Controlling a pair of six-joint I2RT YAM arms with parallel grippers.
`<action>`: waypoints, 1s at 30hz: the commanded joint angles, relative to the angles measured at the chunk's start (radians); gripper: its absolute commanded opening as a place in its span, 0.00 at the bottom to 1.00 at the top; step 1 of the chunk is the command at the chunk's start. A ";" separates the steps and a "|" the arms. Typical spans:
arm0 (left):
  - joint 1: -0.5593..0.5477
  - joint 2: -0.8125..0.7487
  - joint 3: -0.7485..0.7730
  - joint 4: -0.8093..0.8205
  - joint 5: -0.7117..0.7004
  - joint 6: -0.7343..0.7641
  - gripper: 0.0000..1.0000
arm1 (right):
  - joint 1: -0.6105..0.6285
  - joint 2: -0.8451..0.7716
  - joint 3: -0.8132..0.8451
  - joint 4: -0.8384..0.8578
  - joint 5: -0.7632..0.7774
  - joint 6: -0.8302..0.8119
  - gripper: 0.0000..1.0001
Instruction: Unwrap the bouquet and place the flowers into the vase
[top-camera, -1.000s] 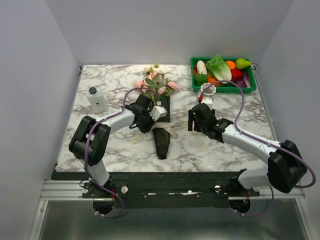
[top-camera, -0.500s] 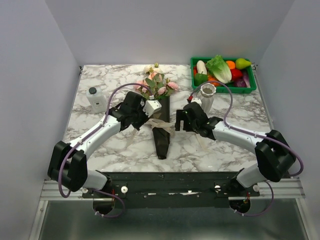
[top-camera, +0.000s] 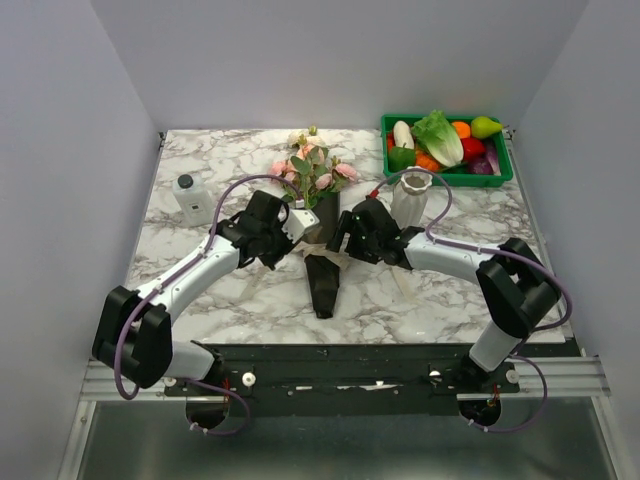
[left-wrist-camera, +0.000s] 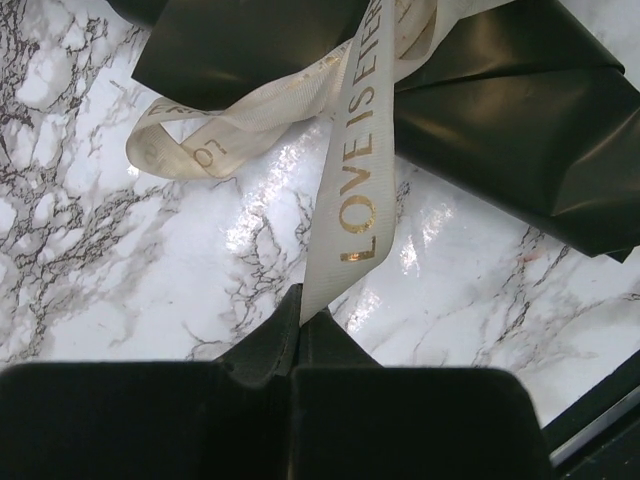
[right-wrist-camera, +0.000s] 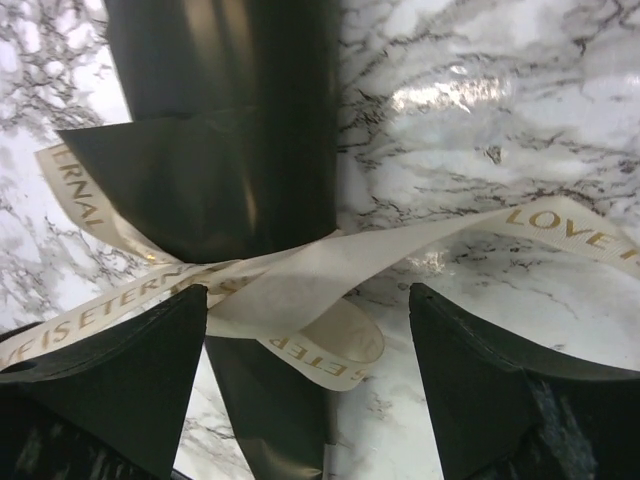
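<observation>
two changes in the last second. left gripper (left-wrist-camera: 300, 322) has clamped onto one tail of the cream ribbon (left-wrist-camera: 360, 190). wrist view shows the printed tail running straight into the closed fingers. a second ago it was only part closed beside the wrap. right gripper (right-wrist-camera: 308, 300) has swung over from beside the vase (top-camera: 411, 196) and now sits at the bouquet (top-camera: 320, 225) from the other side. its jaws are spread wide, one either side of the knot (right-wrist-camera: 290, 285), gripping nothing.

bouquet itself hasn't moved. it's lying flat mid-table (top-camera: 420, 300), paper cone (top-camera: 324, 285) pointing to the near edge, flowers (top-camera: 316, 168) toward the far wall. still fully wrapped and tied. vase stands upright just right of the blooms, near the green crate (top-camera: 500, 172), no stems in it.

my read: this is the untie step, early in the task. left has its tail, right likely needs the other tail or the wrap to brace against. risk: the pull drags the whole bouquet instead of slipping the knot.
</observation>
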 joint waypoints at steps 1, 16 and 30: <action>0.003 -0.042 -0.020 -0.012 -0.028 -0.006 0.00 | 0.005 0.017 0.018 -0.046 -0.009 0.117 0.87; 0.003 -0.075 -0.049 -0.023 -0.023 -0.019 0.00 | -0.004 0.021 0.021 -0.077 0.221 0.207 0.71; 0.003 -0.119 -0.066 -0.032 -0.037 -0.028 0.00 | -0.001 0.080 0.035 -0.044 0.200 0.227 0.39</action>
